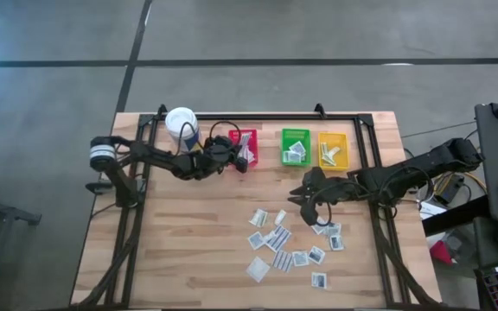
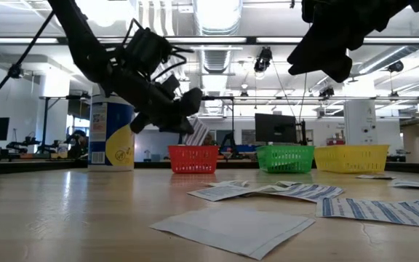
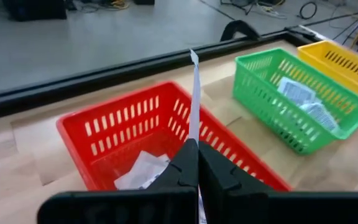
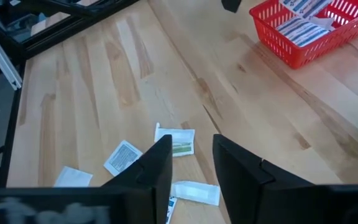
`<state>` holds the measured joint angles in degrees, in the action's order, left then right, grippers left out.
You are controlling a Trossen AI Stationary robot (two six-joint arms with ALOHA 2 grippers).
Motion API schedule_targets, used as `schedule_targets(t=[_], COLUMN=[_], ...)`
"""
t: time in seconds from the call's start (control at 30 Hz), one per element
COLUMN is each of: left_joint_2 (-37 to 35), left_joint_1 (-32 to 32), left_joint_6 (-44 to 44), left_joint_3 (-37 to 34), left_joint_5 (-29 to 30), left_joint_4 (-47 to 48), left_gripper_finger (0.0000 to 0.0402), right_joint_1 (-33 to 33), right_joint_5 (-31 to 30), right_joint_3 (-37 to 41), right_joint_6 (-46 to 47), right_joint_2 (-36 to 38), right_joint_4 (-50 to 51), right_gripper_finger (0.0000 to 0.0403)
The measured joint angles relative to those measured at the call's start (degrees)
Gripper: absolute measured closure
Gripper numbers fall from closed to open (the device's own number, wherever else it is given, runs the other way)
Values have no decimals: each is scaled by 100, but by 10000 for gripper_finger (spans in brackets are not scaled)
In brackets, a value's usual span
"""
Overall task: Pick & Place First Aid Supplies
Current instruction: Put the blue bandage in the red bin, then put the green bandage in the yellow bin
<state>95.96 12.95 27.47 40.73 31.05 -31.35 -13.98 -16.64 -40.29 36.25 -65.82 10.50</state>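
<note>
I am holding a thin white paper packet [image 3: 194, 93] pinched in my left hand [image 3: 197, 163] over the red plastic bin [image 3: 104, 134]; my right hand [image 4: 191, 158], half-open and empty, is hovering above many loose white packets [image 1: 277, 238] on the wooden bench [image 1: 188, 250].

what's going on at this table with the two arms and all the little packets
The left pincer is shut on a thin white paper packet, holding it on edge above the red plastic bin, which already has packets inside. The right pincer hangs open above the loose white packets scattered on the wooden table. The green plastic bin and yellow plastic bin also hold packets.
</note>
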Motion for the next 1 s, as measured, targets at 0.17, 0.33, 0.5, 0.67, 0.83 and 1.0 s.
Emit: schedule_targets(t=[0.17,0.33,0.5,0.67,0.83,1.0], left_joint_2=[133,197,239,239,239,126], left_joint_1=[52,111,120,147,214,236], left_joint_6=[44,285,526,521,323,23], left_joint_3=[0,0,0,0,2,2], left_joint_5=[-30,-320,-376,-376,-376,-387], left_joint_4=[-5,-3,13,15,33,34], left_gripper_finger=[401,401,392,364,335,327], right_joint_1=[0,0,0,0,0,0], right_joint_5=[0,0,-2,-2,-2,0], right_joint_3=[2,0,1,0,2,0], right_joint_6=[-2,-22,-4,2,4,20], right_joint_2=[2,4,4,4,4,4], right_joint_4=[-7,-11,-11,-11,-12,-11], right_gripper_finger=[298,304,310,314,312,314])
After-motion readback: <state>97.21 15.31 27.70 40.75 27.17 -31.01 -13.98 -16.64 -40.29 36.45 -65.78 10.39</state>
